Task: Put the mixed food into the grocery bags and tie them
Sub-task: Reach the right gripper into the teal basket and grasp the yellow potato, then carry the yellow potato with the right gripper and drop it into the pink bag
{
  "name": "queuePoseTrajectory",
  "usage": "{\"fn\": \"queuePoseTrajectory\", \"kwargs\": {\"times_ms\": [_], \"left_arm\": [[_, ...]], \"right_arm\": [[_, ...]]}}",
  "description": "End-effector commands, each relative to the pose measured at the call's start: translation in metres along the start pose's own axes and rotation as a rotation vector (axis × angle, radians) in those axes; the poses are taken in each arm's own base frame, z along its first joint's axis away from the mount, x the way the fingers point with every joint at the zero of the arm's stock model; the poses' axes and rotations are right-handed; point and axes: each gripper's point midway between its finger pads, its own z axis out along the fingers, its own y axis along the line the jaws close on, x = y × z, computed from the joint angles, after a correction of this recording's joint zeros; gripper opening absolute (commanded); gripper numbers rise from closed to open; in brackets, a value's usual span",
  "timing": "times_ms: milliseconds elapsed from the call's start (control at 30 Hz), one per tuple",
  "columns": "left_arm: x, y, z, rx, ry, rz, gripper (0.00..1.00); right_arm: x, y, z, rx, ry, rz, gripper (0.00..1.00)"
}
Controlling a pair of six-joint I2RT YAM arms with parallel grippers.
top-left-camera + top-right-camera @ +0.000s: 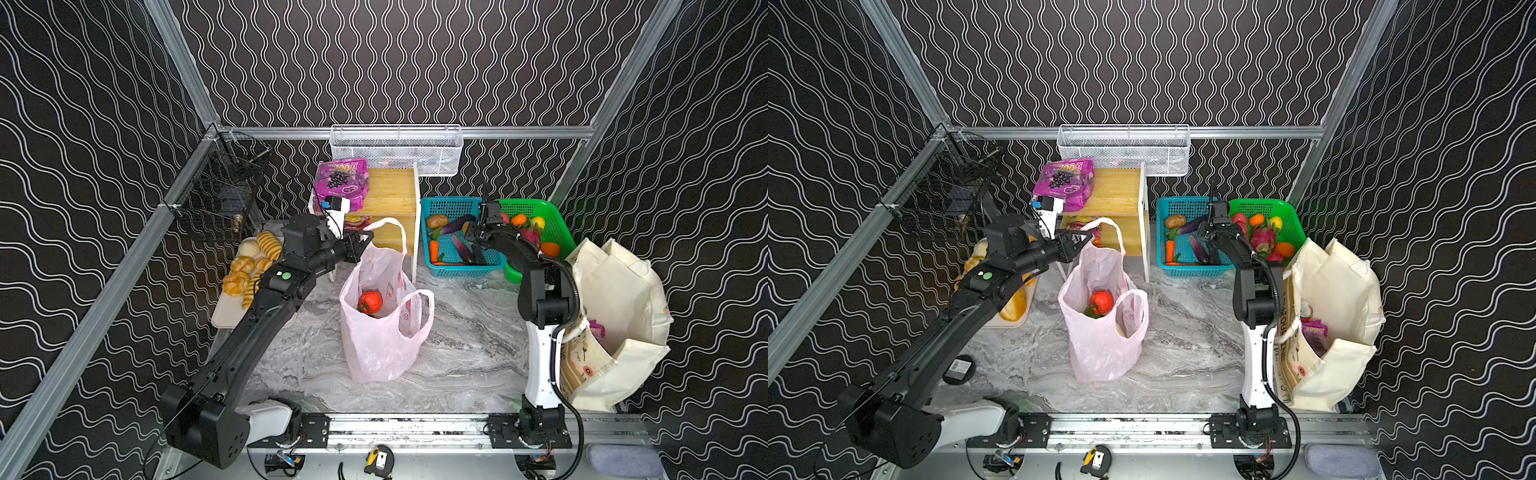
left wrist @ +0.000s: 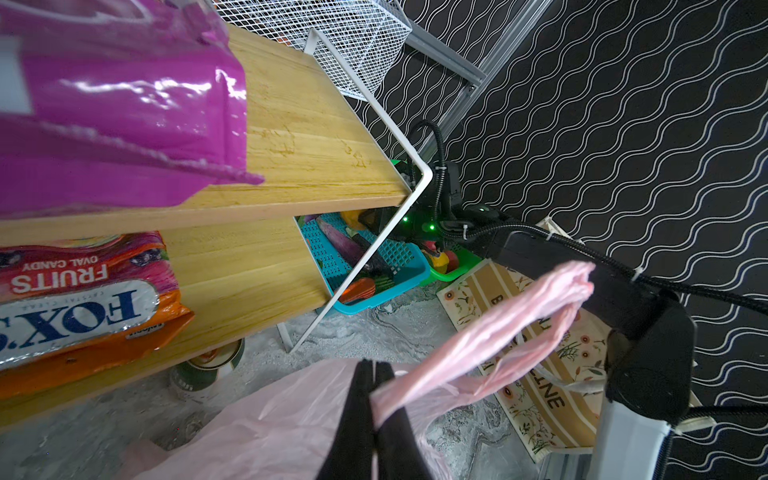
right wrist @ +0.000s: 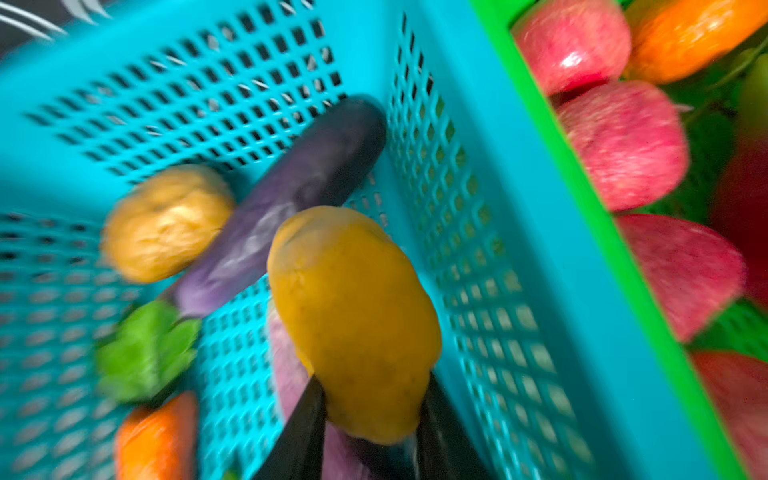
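Observation:
The thin pink plastic bag [image 1: 382, 332] [image 1: 1100, 345] stands open mid-table with a red tomato [image 1: 370, 302] [image 1: 1100, 302] inside. My left gripper [image 1: 368, 241] [image 1: 1088, 239] [image 2: 376, 370] is shut on the bag's rim by its far loop handle [image 2: 498, 328]. My right gripper [image 1: 469, 232] [image 1: 1204, 235] [image 3: 374, 399] reaches into the blue basket [image 1: 457, 272] [image 3: 519, 208] and is shut on a yellow-orange vegetable [image 3: 353, 311]. The cream tote [image 1: 619, 316] [image 1: 1337, 299] stands open at the right. A magenta grape-print pouch [image 1: 340, 183] [image 2: 116, 104] lies on the shelf.
A two-level wooden shelf [image 1: 392, 191] holds a Fox's candy bag [image 2: 79, 299] below. The blue basket holds an aubergine [image 3: 291, 195], a potato and a carrot. The green basket [image 1: 552, 216] holds fruit. A bread tray [image 1: 249, 266] is behind my left arm.

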Motion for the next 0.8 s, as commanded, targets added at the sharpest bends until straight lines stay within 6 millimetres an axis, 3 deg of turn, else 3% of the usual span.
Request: {"fn": "queuePoseTrajectory", "kwargs": {"times_ms": [0, 133, 233, 333, 433, 633, 767], "left_arm": [[-0.009, -0.007, -0.002, 0.025, -0.029, 0.008, 0.00], [-0.010, -0.007, -0.005, 0.016, -0.029, 0.018, 0.00], [-0.009, -0.004, -0.007, -0.013, -0.022, 0.026, 0.00], [-0.008, -0.004, -0.008, -0.017, -0.019, 0.019, 0.00], [-0.006, -0.005, -0.008, 0.000, -0.018, 0.003, 0.00], [-0.005, -0.002, -0.008, -0.016, -0.015, -0.009, 0.00], [-0.006, -0.004, -0.003, 0.006, -0.015, -0.023, 0.00]], "right_arm": [[-0.010, 0.012, -0.022, -0.071, -0.031, 0.000, 0.27], [-0.005, 0.024, -0.061, -0.156, 0.010, -0.008, 0.28], [0.002, 0.037, -0.109, -0.257, 0.029, -0.001, 0.29], [0.008, 0.057, -0.176, -0.397, 0.001, -0.048, 0.29], [0.027, 0.075, -0.235, -0.477, -0.031, -0.167, 0.29], [0.104, 0.122, -0.337, -0.743, 0.015, -0.392, 0.30], [0.148, 0.143, -0.373, -0.893, 0.089, -0.403, 0.29]]}}
